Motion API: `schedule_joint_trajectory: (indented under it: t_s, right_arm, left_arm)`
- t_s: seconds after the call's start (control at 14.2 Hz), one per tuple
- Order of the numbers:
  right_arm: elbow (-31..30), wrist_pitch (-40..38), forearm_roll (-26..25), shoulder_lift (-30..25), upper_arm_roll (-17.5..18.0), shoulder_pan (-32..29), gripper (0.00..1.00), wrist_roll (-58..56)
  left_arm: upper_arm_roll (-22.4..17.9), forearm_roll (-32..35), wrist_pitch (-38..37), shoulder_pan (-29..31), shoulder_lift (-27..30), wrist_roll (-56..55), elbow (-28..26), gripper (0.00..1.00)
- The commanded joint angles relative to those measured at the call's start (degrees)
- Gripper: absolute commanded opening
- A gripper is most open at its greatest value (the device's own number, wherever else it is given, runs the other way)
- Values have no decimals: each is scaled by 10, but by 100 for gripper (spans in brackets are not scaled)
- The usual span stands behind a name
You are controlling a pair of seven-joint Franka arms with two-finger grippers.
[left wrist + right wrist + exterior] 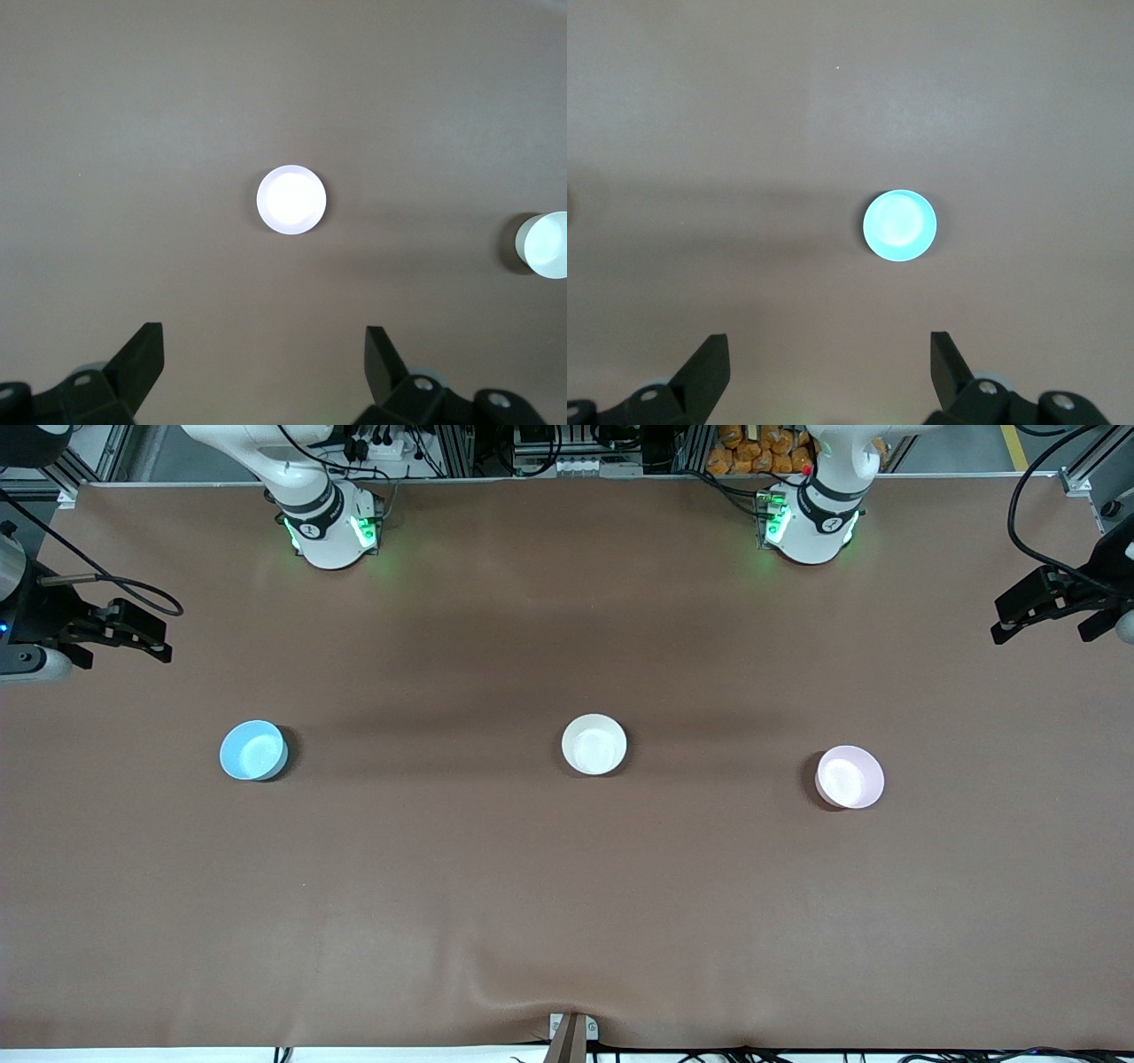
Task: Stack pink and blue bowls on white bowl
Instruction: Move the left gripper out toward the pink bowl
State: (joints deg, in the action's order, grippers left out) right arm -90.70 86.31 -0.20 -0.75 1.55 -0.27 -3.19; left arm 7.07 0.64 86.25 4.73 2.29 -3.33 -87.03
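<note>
Three bowls stand apart in a row across the middle of the brown table. The white bowl (594,744) is in the centre. The light blue bowl (253,750) stands toward the right arm's end and shows in the right wrist view (899,226). The pale pink bowl (850,777) stands toward the left arm's end and shows in the left wrist view (291,200), with the white bowl's edge (545,244) beside it. My right gripper (152,638) (828,345) is open and empty, high over its end of the table. My left gripper (1007,615) (264,341) is open and empty, high over the other end.
The two arm bases (330,531) (811,527) stand at the table's back edge. A small metal bracket (572,1031) sits at the middle of the edge nearest the front camera. Cables hang by both grippers.
</note>
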Motion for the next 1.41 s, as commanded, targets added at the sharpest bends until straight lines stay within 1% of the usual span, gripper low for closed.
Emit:
schedule_joint_trajectory:
  t_s: [0.0, 0.14, 0.42, 0.64, 0.92, 1.2, 1.34]
  right_arm:
    - [-5, -3, 1, -15, 7, -13, 100, -1]
    - [6, 3, 6, -15, 0, -13, 100, -5]
    - [3, 1, 6, -12, 0, -11, 100, -5]
    - [2, -2, 6, -11, 0, -11, 100, -7]
    - [3, 1, 9, -11, 0, -11, 100, -7]
    - [3, 0, 9, -11, 1, -9, 100, -8]
    - [3, -3, 9, -11, 1, -11, 100, -8]
  left_arm:
    - [5, -6, -20, 7, -2, 8, 12, 100]
    - [4, -2, -26, 11, -3, 6, 15, 100]
    - [3, -3, -27, 12, -8, 7, 15, 100]
    - [1, -11, -27, 37, -7, 14, 8, 100]
    - [1, -12, -28, 38, -8, 13, -3, 100]
    - [1, -11, -13, 37, -8, 13, -30, 100]
    - [1, -11, 8, 37, -6, 13, -52, 100]
